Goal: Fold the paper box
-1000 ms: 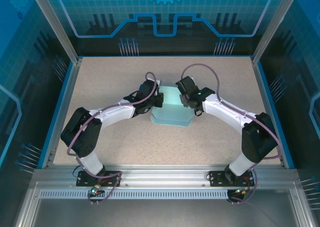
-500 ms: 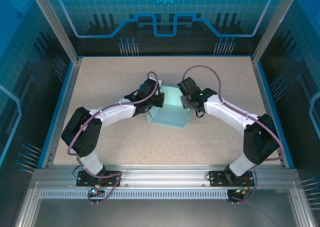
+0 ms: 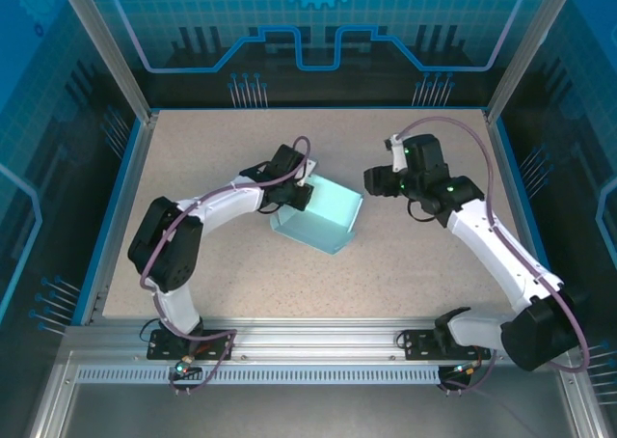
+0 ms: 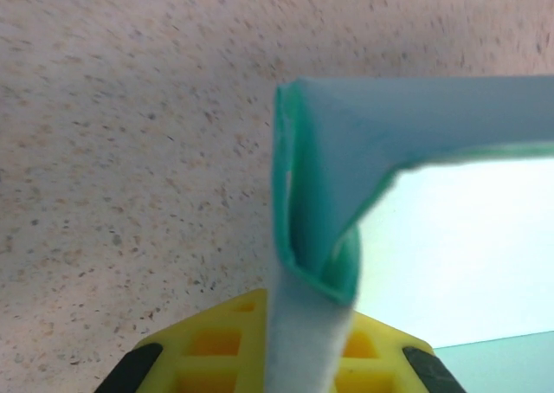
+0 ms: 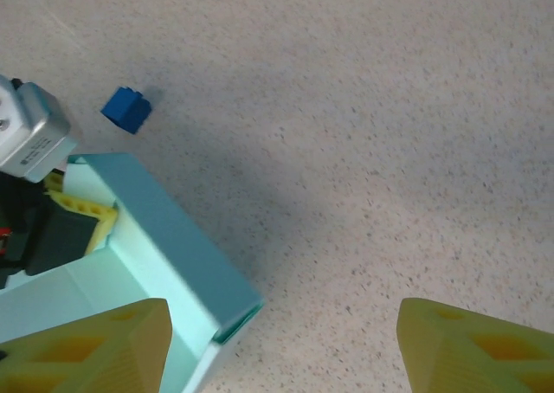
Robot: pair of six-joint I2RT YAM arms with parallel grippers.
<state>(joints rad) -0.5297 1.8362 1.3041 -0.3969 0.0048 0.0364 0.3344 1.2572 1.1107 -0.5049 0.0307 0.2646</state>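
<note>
Nearest, a metal rail [image 3: 318, 340] carries both arm bases. Beyond it the speckled table [image 3: 289, 288] lies bare across its whole near strip, from the blue rim [image 3: 114, 228] at 9 o'clock to the opposite rim at 3 o'clock. The paper box [image 3: 318, 218] sits about mid-table, well clear of every rim, with open surface around it on all sides. It is a pale teal open tray with raised walls, turned askew so that one corner points to 5 o'clock. The inside floor looks lighter than the outer faces. The left gripper [image 3: 302, 193] is clamped on the wall at the box's 11 o'clock corner. In the left wrist view the yellow fingers [image 4: 221, 345] pinch a wall folded double, with a darker green crease along its edge. The right gripper [image 3: 374, 180] hangs off the box's 2 o'clock side, touching nothing, its jaws spread wide over bare table. In the right wrist view a small blue cube [image 5: 126, 109] lies near the box, apart from it. Farther back the table runs clear to the blue patterned back panel [image 3: 318, 42] at 12 o'clock.
</note>
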